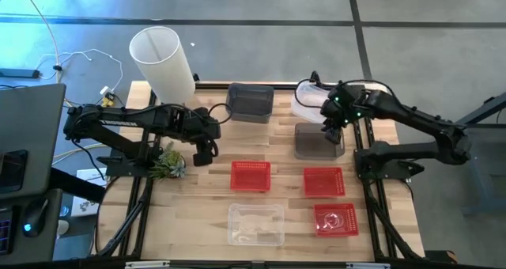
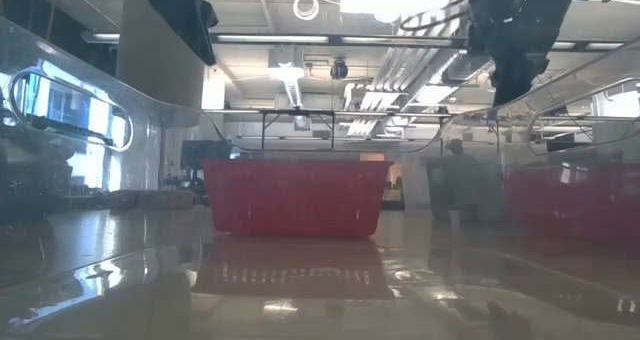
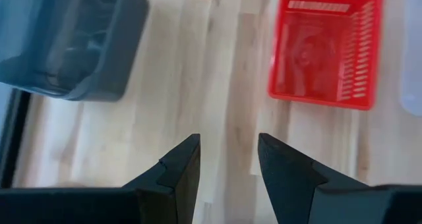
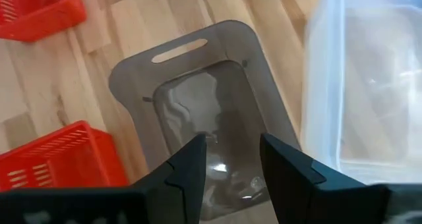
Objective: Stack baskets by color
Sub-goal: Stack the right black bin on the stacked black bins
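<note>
White lamp (image 1: 162, 61) standing upright at the worktop's (image 1: 205, 214) 11 o'clock corner, small green plant (image 1: 168, 163) at 9 o'clock, just beside the left arm. Cables on the floor beyond the 10 o'clock edge. Nothing lying between either end effector and the baskets nearest it.

Dark grey basket (image 1: 251, 102) at 12 o'clock on the worktop, clear of the others. Second grey basket (image 1: 318, 140) at about 2 o'clock, with a clear basket (image 1: 310, 103) just beyond it toward 1 o'clock, overhanging the far edge. Red basket (image 1: 251, 176) near the centre, another red basket (image 1: 324, 181) toward 4 o'clock, a third red basket (image 1: 335, 219) at 5 o'clock, close in front of the second. Second clear basket (image 1: 255, 224) at 6 o'clock.

Right end effector (image 1: 333, 134) hanging directly over the second grey basket, fingers (image 4: 191, 168) spread, gripping nothing; seen past them in the wrist view, that basket's open mouth (image 4: 211, 118), with the clear basket's wall (image 4: 330, 85) alongside and red mesh (image 4: 59, 158) on the other side.

Left end effector (image 1: 203, 154) poised above bare wood at about 9 o'clock of the centre red basket, fingers (image 3: 181, 168) apart and empty. In its wrist view, the 12 o'clock grey basket (image 3: 72, 43) and a red basket (image 3: 326, 49) ahead, neither touched.

From the low camera, a red basket (image 2: 294, 195) standing upright at mid-worktop.
</note>
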`<state>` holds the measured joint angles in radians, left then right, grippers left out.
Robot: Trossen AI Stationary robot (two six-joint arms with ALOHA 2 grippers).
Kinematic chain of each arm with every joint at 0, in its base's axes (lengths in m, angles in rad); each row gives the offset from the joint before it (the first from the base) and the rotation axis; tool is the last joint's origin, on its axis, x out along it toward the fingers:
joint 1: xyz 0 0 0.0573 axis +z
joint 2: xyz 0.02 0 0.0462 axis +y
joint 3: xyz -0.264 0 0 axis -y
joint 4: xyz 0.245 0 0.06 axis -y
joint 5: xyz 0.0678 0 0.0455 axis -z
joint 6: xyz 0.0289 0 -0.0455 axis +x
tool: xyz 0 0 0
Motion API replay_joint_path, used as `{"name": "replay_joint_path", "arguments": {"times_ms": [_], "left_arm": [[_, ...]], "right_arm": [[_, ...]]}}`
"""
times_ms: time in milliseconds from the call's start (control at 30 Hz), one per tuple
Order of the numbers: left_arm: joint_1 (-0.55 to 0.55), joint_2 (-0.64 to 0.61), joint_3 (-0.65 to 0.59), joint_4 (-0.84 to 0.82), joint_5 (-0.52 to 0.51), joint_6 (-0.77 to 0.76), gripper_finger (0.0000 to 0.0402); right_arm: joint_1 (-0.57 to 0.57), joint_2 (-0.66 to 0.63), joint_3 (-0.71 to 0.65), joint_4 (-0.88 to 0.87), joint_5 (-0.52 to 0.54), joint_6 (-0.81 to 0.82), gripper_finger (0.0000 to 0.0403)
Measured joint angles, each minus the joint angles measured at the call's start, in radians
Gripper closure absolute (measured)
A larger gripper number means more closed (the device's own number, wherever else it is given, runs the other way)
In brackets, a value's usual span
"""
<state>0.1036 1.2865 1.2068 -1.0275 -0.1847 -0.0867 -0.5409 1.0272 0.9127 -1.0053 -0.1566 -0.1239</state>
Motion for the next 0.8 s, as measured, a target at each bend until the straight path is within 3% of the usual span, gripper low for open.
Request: {"name": "replay_joint_path", "arguments": {"times_ms": [333, 800], "left_arm": [[-0.01, 0.0, 0.0, 0.004, 0.077, -0.076, 0.0261], [-0.113, 0.0, 0.0, 0.066, 0.066, -0.105, 0.0261]], "right_arm": [[0.171, -0.009, 0.0, 0.018, 0.114, 0.193, 0.0273], [0.455, -0.009, -0.001, 0.034, 0.168, 0.453, 0.0273]]}}
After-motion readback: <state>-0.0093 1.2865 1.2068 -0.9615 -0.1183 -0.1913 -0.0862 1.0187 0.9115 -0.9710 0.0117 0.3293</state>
